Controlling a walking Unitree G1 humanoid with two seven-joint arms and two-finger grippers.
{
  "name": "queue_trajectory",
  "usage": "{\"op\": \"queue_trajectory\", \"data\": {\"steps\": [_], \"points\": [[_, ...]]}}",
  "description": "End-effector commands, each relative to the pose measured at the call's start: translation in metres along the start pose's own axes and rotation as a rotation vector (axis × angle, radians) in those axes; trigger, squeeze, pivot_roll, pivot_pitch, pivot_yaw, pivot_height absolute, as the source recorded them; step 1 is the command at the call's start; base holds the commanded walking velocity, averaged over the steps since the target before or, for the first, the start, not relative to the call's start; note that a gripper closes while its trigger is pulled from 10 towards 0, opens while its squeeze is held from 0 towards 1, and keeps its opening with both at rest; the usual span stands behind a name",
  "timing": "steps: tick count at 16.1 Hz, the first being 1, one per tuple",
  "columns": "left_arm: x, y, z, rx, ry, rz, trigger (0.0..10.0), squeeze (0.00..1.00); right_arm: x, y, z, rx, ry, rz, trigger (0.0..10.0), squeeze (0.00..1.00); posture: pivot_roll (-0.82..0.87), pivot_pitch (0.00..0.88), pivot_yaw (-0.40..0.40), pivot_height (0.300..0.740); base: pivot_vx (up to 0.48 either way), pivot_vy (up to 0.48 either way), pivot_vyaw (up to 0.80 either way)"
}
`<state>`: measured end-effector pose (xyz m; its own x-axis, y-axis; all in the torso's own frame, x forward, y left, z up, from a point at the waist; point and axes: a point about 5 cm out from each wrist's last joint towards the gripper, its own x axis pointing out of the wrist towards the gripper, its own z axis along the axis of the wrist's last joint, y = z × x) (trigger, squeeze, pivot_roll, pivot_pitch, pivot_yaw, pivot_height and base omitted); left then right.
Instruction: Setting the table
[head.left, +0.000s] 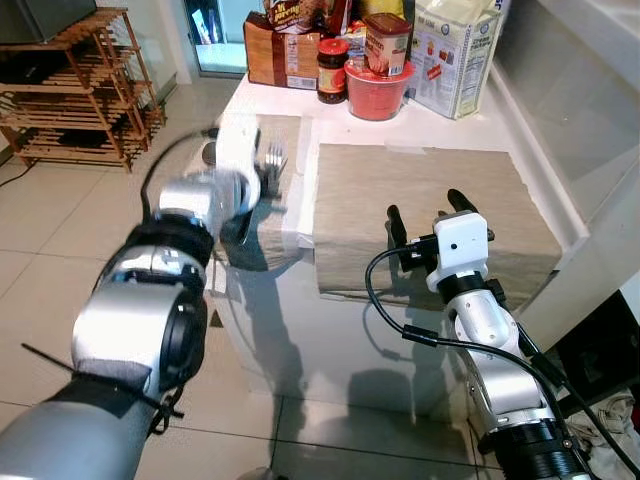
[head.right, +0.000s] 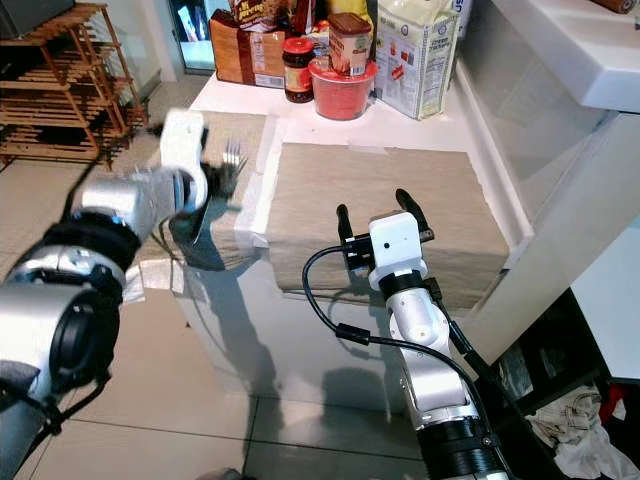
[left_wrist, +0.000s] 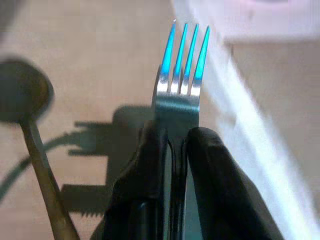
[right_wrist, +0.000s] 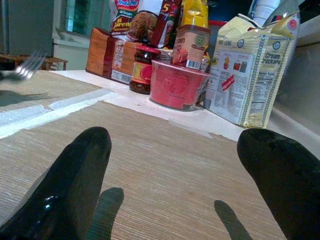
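Note:
My left gripper (left_wrist: 175, 137) is shut on a metal fork (left_wrist: 181, 75), its tines pointing away from the wrist. It holds the fork (head.left: 273, 157) above the left beige placemat (head.left: 275, 215), near the white strip between the mats. A dark spoon (left_wrist: 27, 117) lies on that same mat beside the fork. My right gripper (head.left: 428, 212) is open and hovers low over the near part of the large right placemat (head.left: 430, 200), nothing between its fingers (right_wrist: 80, 175).
At the back of the white table stand a red bowl (head.left: 378, 92), a jar (head.left: 332, 70), a tin (head.left: 388, 44), boxes (head.left: 280, 50) and a cream crackers bag (head.left: 455, 55). A wooden rack (head.left: 75, 85) stands on the tiled floor at left. A white counter (head.right: 560, 50) rises at right.

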<state>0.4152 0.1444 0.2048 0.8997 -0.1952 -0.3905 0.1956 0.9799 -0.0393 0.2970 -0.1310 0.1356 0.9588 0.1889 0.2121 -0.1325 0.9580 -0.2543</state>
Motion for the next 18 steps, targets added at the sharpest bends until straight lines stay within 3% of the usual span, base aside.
{"op": "queue_trajectory", "data": {"steps": [1, 4, 6, 8, 10, 11, 12, 13, 14, 18], "points": [[-0.005, 0.000, 0.024, -0.014, -0.081, 0.009, 0.0, 0.00, 0.000, 0.000, 0.001, -0.003, 0.003, 0.006, 10.0, 0.00, -0.01, 0.000, 0.038, 0.740, 0.000, 0.000, 0.00], [-0.009, 0.001, 0.039, 0.012, -0.162, 0.022, 0.0, 0.00, -0.001, 0.001, 0.000, -0.003, 0.002, 0.008, 10.0, 0.00, -0.01, 0.000, 0.039, 0.740, 0.000, 0.000, 0.00], [-0.014, -0.008, 0.051, 0.145, -0.325, -0.011, 0.0, 0.00, -0.001, 0.001, 0.000, 0.000, 0.000, 0.007, 10.0, 0.00, -0.01, 0.000, 0.039, 0.740, 0.000, 0.000, 0.00], [-0.016, -0.014, 0.050, 0.194, -0.353, -0.026, 0.0, 0.00, 0.000, 0.001, 0.000, 0.000, -0.001, 0.010, 10.0, 0.00, 0.00, 0.000, 0.034, 0.740, 0.000, 0.000, 0.00], [-0.010, -0.015, 0.035, 0.192, -0.282, -0.035, 0.0, 0.00, 0.000, 0.002, 0.000, 0.001, -0.002, 0.018, 10.0, 0.00, 0.00, 0.000, 0.031, 0.740, 0.000, 0.000, 0.00], [-0.007, -0.017, 0.028, 0.203, -0.239, -0.044, 10.0, 0.00, 0.001, 0.002, 0.000, 0.001, -0.002, 0.019, 10.0, 0.00, 0.00, 0.000, 0.033, 0.740, 0.000, 0.000, 0.00], [-0.007, -0.018, 0.027, 0.243, -0.238, -0.049, 10.0, 0.00, 0.001, 0.002, 0.000, 0.003, -0.002, 0.017, 10.0, 0.00, 0.00, 0.000, 0.033, 0.740, 0.000, 0.000, 0.00], [-0.007, -0.018, 0.026, 0.251, -0.239, -0.053, 10.0, 0.17, 0.001, 0.002, 0.000, 0.003, -0.001, 0.016, 10.0, 0.00, 0.00, 0.000, 0.033, 0.740, 0.000, 0.000, 0.00], [-0.007, -0.014, 0.025, 0.253, -0.241, -0.043, 10.0, 1.00, 0.001, 0.003, 0.000, 0.004, -0.002, 0.018, 10.0, 0.00, 0.00, 0.000, 0.034, 0.740, 0.000, 0.000, 0.00], [-0.006, 0.003, 0.015, 0.242, -0.175, 0.031, 10.0, 1.00, 0.000, 0.002, 0.000, 0.003, -0.001, 0.019, 10.0, 0.00, 0.00, 0.000, 0.032, 0.740, 0.000, 0.000, 0.00]]}}
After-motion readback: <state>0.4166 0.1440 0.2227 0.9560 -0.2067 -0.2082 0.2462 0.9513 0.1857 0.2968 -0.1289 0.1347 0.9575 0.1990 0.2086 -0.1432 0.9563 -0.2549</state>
